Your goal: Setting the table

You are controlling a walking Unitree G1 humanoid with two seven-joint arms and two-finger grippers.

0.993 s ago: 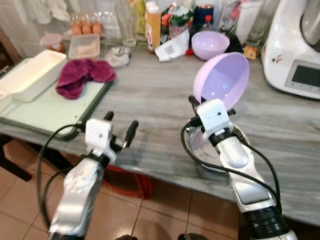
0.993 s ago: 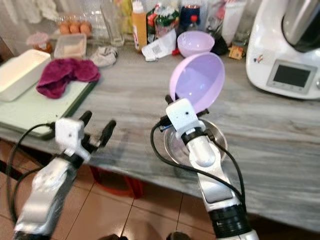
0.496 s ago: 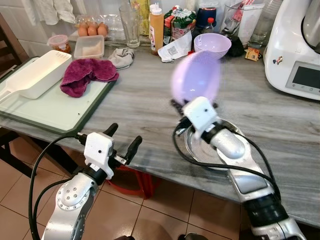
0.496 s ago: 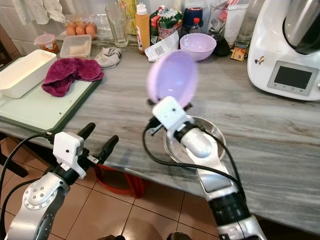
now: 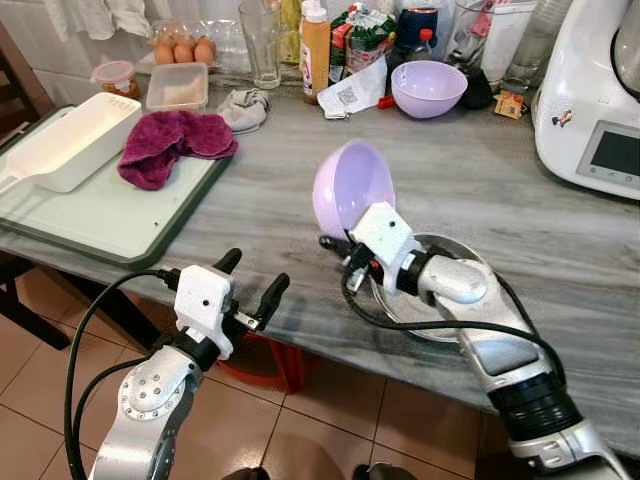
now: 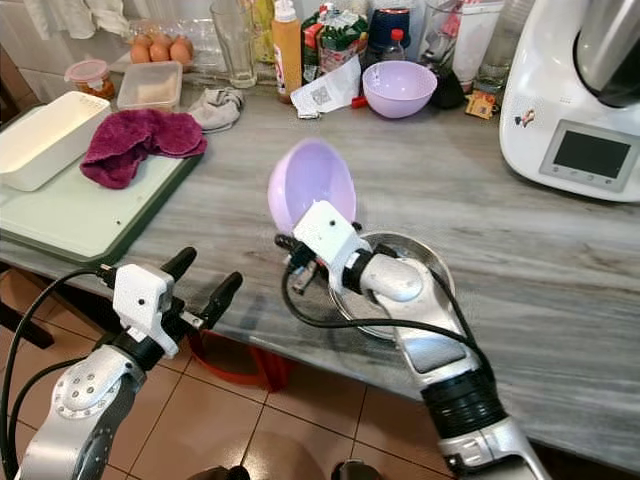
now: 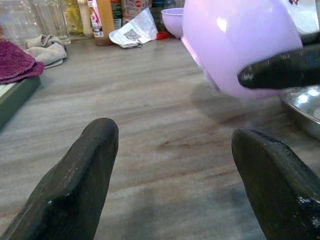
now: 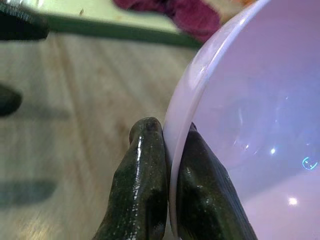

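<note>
The right gripper (image 6: 296, 249) pinches the rim of the lilac bowl (image 6: 310, 184) between its 2 fingers; compared with 1 second ago the bowl is lower and further left, held tilted above the grey counter (image 6: 500, 225), beside the metal dish (image 6: 415, 262). It seems nearly ready to be put down; the left gripper (image 6: 202, 282) waits open and holds nothing, at the counter edge.

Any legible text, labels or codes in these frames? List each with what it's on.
No text is legible.
White packet: printed QR-style code, text too small.
Orange bottle and snack bags: labels blurred.
White appliance: screen blank, small sticker unreadable.
</note>
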